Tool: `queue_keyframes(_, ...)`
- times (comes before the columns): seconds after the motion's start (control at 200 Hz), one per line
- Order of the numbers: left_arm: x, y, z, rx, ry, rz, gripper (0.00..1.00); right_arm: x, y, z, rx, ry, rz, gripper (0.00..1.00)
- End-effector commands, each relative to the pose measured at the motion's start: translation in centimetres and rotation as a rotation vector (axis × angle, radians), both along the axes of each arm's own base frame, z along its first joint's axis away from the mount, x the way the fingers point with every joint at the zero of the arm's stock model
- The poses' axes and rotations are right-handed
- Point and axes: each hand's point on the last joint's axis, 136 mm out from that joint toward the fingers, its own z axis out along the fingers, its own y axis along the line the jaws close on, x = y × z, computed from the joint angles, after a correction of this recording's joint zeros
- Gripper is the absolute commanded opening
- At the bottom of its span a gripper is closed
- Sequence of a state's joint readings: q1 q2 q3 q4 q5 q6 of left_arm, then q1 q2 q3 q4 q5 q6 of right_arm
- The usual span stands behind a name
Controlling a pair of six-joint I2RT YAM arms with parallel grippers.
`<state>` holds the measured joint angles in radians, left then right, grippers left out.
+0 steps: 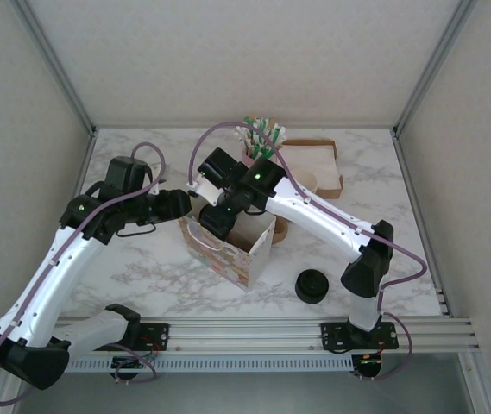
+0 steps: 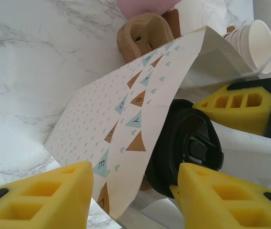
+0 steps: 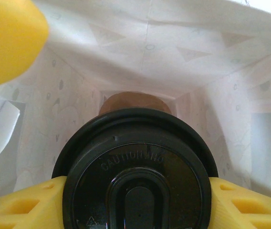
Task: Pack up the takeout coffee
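Observation:
The takeout coffee (image 3: pixel 135 143) shows its round black lid, held inside the open mouth of a patterned paper bag (image 1: pixel 228 250). My right gripper (image 3: pixel 137 200) is shut on it, one yellow finger on each side of the lid. The cup body is mostly hidden under the lid. In the left wrist view the lid (image 2: pixel 192 143) sits just behind the bag's wall (image 2: pixel 125 109). My left gripper (image 2: pixel 135 179) straddles that wall's edge, one finger outside and one inside, with a wide gap and no pinch. From above, the left gripper (image 1: pixel 185 205) is at the bag's left rim and the right gripper (image 1: pixel 215 220) is over its opening.
A stack of black lids (image 1: pixel 311 285) stands on the table to the right of the bag. Lidless cream cups (image 2: pixel 254 43) lie behind it, beside a brown cardboard piece (image 2: pixel 142 36). A cardboard box (image 1: pixel 323 164) and a pink cup of straws (image 1: pixel 258 138) stand at the back.

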<state>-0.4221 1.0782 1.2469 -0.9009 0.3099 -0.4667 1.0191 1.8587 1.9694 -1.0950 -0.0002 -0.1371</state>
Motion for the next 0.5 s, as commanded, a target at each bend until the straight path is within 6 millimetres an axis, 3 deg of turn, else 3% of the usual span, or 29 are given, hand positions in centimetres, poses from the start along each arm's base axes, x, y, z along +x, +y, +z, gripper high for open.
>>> queue_keyframes(0.0,-0.1,-0.4,-0.5,0.001,0.009,-0.020,0.49,-0.5,0.0,0.6,0.022,-0.005,-0.006,0.58)
queue_keyframes(0.496,0.7,1.4,-0.8,0.035,-0.030,0.095,0.34,-0.8,0.0,-0.4,0.015,0.025,-0.017,0.56)
